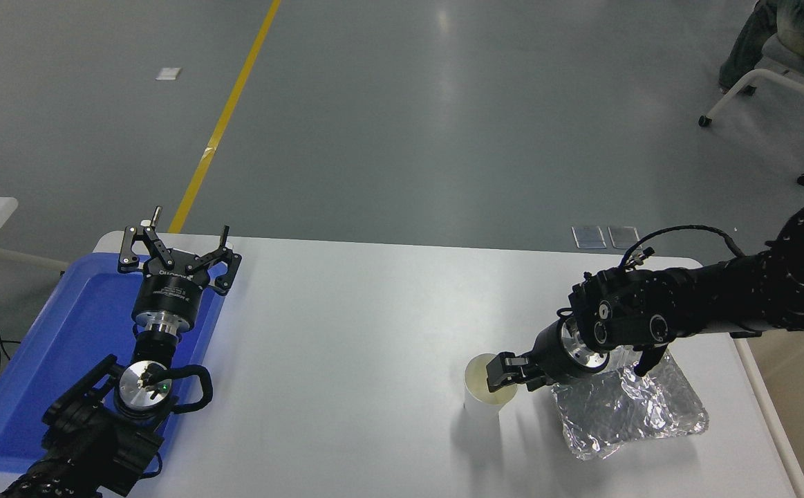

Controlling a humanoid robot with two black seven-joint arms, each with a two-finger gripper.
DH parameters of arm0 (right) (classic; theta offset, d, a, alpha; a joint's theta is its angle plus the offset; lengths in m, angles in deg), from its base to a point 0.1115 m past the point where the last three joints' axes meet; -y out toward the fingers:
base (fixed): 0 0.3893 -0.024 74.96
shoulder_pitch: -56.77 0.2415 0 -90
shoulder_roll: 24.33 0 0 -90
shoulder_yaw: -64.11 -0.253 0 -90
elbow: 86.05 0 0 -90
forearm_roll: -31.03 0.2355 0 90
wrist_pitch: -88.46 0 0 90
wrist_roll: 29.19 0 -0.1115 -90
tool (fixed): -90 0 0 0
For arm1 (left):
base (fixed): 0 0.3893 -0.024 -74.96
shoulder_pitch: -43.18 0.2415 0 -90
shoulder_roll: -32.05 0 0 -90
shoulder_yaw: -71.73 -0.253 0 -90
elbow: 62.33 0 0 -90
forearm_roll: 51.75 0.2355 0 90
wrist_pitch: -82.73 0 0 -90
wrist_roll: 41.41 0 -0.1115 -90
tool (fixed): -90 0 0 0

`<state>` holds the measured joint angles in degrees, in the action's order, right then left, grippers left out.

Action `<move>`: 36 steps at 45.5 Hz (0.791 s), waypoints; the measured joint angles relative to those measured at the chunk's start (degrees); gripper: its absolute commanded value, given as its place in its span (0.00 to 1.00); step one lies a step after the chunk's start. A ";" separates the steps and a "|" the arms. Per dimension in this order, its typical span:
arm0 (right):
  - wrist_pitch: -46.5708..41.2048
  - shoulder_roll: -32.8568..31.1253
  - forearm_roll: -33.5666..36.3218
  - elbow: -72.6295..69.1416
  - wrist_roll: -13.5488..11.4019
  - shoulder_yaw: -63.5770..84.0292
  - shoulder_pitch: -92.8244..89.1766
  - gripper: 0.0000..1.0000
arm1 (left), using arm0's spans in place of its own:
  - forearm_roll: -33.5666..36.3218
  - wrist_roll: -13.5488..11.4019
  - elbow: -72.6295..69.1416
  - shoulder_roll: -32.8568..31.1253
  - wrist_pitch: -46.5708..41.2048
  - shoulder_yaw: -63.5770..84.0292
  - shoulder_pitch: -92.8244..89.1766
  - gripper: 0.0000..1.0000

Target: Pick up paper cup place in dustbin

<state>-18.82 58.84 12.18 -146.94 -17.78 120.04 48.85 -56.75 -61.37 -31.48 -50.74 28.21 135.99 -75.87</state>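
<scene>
One paper cup stands upright at lower centre-right of the frame, long axis vertical, mouth up. One foil tray lies just right of it. The right gripper sits at the cup's rim; finger state cannot be determined. The left gripper, fingers apart, is over one blue tray at lower left.

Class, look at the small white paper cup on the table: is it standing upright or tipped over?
Upright. The small white paper cup stands on its base on the white table, its round cream mouth facing up, with the black right gripper at its rim.
</scene>
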 measured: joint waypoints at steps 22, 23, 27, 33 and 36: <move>0.96 0.14 -0.23 -0.05 0.01 0.41 0.41 0.00 | 0.00 0.00 0.00 0.00 -0.01 0.00 0.04 1.00; 0.96 0.14 -0.24 -0.06 0.01 0.44 0.43 0.00 | 0.00 0.00 0.00 0.00 -0.01 0.00 0.04 1.00; 0.97 0.14 -0.24 -0.18 0.01 0.58 0.69 0.00 | 0.04 0.00 0.00 0.00 -0.01 0.00 0.04 1.00; 0.77 -0.15 -0.20 -0.86 0.01 0.94 1.72 0.00 | 0.06 0.00 0.00 0.00 0.01 0.02 0.04 1.00; 0.66 -0.62 -0.12 -1.77 0.01 1.46 2.98 0.00 | 0.07 0.00 0.00 0.00 0.02 0.03 0.04 1.00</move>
<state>-18.16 58.22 12.06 -148.71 -17.76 121.49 51.84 -56.68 -61.37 -31.48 -50.74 28.23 136.02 -75.83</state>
